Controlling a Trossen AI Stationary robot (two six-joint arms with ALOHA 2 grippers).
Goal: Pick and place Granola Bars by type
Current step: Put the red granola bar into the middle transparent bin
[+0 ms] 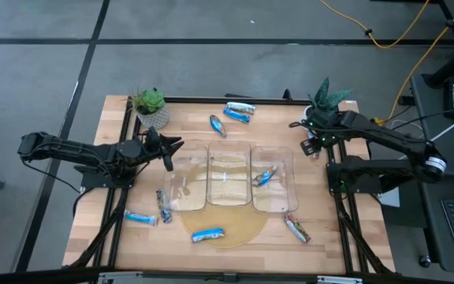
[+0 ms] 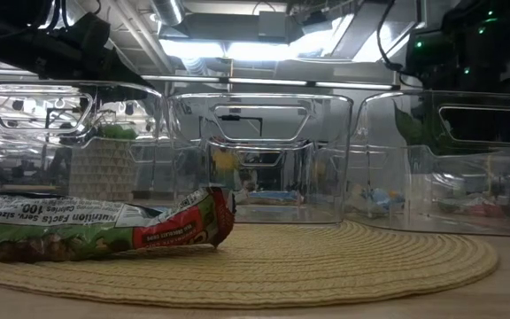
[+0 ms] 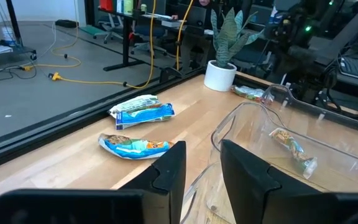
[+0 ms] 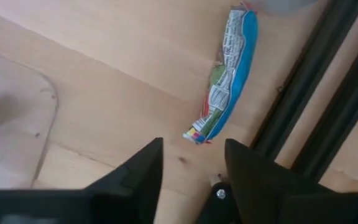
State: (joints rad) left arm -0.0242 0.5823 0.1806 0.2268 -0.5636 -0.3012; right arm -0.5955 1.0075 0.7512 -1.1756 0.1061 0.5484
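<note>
Bar (image 4: 224, 81) on wood just beyond right gripper (image 4: 193, 163), fingers apart, empty.

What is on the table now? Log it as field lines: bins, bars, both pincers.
bins: three clear bins side by side on a round woven mat
binned: a blue bar in the right-hand bin
loose bars: scattered on the wood around the bins, near and far side
left pincer: at the left bin's rim
right pincer: open, nothing between its fingers, over a blue-edged bar that lies beside the table's black frame
</note>
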